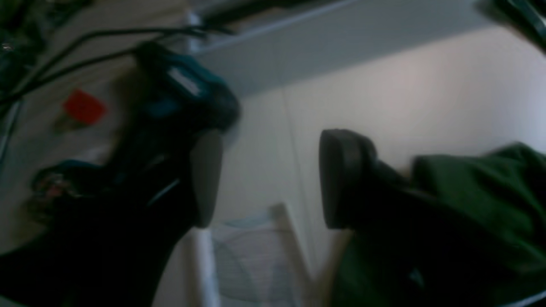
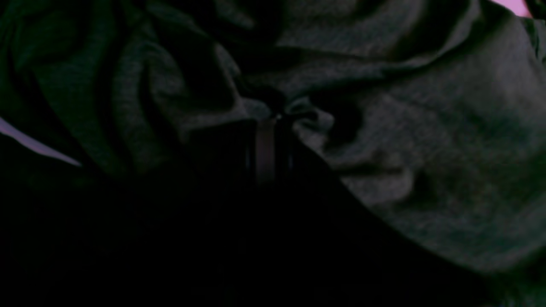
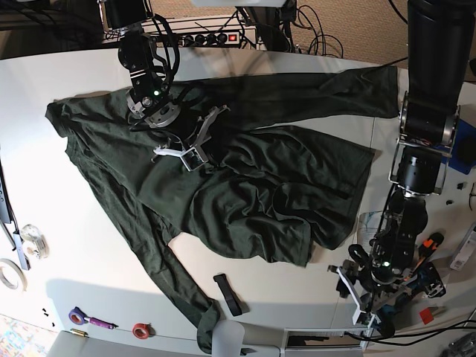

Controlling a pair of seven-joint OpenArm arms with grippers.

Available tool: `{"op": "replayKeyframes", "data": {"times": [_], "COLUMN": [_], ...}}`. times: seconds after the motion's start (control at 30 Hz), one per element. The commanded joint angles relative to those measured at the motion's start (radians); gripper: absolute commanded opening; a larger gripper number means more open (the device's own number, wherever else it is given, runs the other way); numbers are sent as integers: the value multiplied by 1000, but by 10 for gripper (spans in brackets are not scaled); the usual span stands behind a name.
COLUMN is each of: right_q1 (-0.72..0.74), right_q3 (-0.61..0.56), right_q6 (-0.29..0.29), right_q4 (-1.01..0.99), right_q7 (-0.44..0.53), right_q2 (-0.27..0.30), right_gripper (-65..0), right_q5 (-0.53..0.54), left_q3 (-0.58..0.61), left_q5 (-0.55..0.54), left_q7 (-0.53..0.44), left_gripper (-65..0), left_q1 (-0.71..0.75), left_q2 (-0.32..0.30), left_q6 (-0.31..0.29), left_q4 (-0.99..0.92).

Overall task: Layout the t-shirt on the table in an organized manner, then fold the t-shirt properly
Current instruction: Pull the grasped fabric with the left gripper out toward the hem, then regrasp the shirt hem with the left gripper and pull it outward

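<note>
Black left gripper (image 1: 273,170) with rounded dark pads (image 1: 341,179).

The t-shirt (image 3: 260,193) covers the middle of the table (image 3: 89,245), so free passage is only along the bare strip at the view's left and bottom. There a black strap (image 3: 227,294), a purple marker (image 3: 91,320) and tape rolls (image 3: 30,242) lie in the way (all low and small). Hand tools (image 3: 431,244) crowd the view's right edge.

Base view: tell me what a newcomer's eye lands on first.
The dark green t-shirt sprawls crumpled across the white table. The right gripper pinches its cloth toward the view's upper left, while the left gripper hangs open at the table's lower right edge.
</note>
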Motion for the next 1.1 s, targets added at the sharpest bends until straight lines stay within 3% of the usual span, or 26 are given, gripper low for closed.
{"op": "replayKeyframes", "data": {"times": [0.0, 0.13, 0.2, 0.27, 0.37, 0.43, 0.7, 0.8, 1.07], "right_q1": [-5, 1, 4, 6, 6, 6, 5, 5, 5], "right_q3": [1, 2, 2, 2, 2, 2, 2, 2, 2], "right_q6": [6, 6, 6, 7, 7, 7, 20, 22, 23], "right_q4": [-2, -1, 1, 1, 1, 1, 1, 1, 1], "right_q7": [-53, -13, -2, -3, -3, -3, -3, -3, -1], "right_q2": [8, 8, 8, 8, 8, 8, 6, 5, 6], "right_gripper": [-650, -650, -650, -650, -650, -650, -650, -650, -650], "right_q5": [-25, -24, -24, -24, -24, -24, -20, -20, -20], "left_q3": [-5, -5, -5, -5, -5, -5, -5, -5, -5], "left_q5": [-34, -207, -274, -284, -203, -173, -169, -122, -113], "left_q7": [-3, 43, 48, 34, -10, -39, -93, -99, -186], "left_gripper": [-282, -290, -293, -305, -304, -304, -304, -304, -305], "left_q1": [-42, -31, -16, 11, 60, 78, 80, 80, 78], "left_q2": [-17, -44, -52, -48, -21, 2, 72, 101, 154], "left_q6": [-46, -251, -294, -274, -140, -89, -85, -81, -76], "left_q4": [16, 16, 16, 15, 5, -19, -37, -51, -184]}}
